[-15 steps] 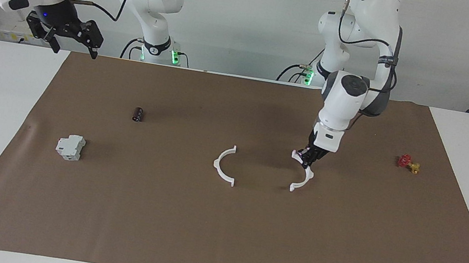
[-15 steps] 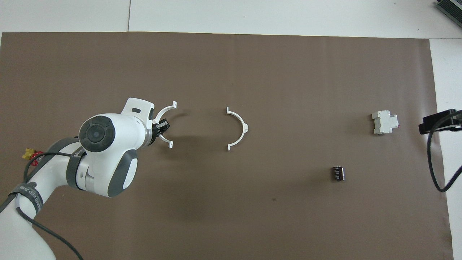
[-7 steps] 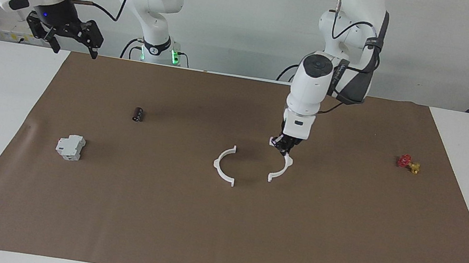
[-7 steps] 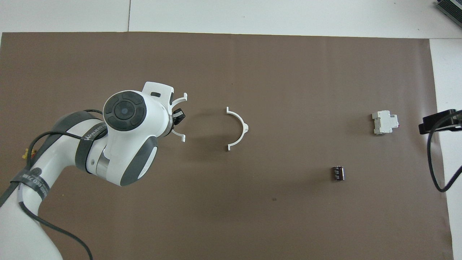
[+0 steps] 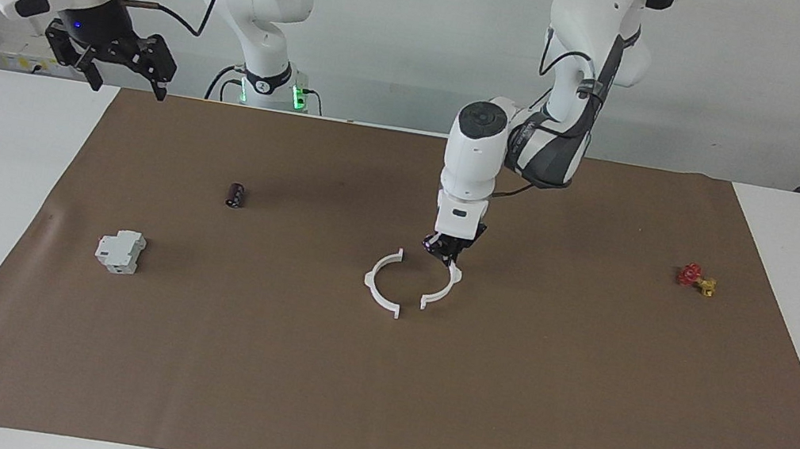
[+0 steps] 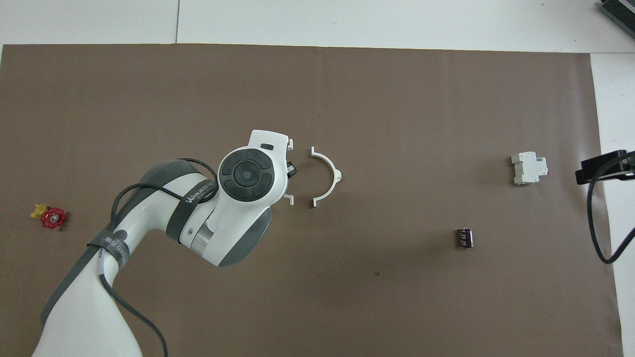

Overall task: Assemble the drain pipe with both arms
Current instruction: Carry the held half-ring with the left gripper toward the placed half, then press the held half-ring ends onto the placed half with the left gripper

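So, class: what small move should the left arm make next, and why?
Probably slide the held half-ring a little more toward the loose half-ring, tabs lined up. The left gripper is shut on its half, the open sides face each other, and a small gap remains. The right gripper waits, open.
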`<state>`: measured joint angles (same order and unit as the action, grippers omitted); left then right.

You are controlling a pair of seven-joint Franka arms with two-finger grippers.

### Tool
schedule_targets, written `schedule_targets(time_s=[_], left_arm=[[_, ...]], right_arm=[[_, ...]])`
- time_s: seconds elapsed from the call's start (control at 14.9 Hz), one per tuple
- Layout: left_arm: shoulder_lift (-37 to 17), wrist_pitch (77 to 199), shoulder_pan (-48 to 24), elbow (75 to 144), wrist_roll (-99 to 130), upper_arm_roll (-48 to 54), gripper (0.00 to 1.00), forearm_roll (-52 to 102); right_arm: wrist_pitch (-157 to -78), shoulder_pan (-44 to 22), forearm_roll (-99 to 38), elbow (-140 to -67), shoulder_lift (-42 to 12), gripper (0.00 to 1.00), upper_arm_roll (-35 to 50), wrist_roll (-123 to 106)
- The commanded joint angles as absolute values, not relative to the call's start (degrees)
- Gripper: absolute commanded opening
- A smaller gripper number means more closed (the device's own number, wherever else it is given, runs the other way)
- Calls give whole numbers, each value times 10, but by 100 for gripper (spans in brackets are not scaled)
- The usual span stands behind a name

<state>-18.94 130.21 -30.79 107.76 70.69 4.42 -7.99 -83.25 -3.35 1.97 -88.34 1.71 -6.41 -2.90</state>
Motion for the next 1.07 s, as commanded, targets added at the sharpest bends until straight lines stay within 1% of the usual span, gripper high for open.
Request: schedule_targets(time_s=[0.0, 0.34, 0.54, 1.01], left_arm=[[-194, 1360, -303, 1091, 715, 40, 0, -95], [-200, 1368, -308, 1097, 716, 41, 0, -95], [-197, 1364, -321, 1114, 738, 40, 0, -95], [-201, 1364, -337, 1116, 804, 40, 0, -95]], right_arm=[[-830, -27, 9, -885, 22, 100, -62, -46], [-830, -27, 9, -885, 22, 100, -62, -46], [-830, -27, 9, -885, 22, 100, -62, -46], [-830, -27, 9, -885, 22, 100, -62, -46]])
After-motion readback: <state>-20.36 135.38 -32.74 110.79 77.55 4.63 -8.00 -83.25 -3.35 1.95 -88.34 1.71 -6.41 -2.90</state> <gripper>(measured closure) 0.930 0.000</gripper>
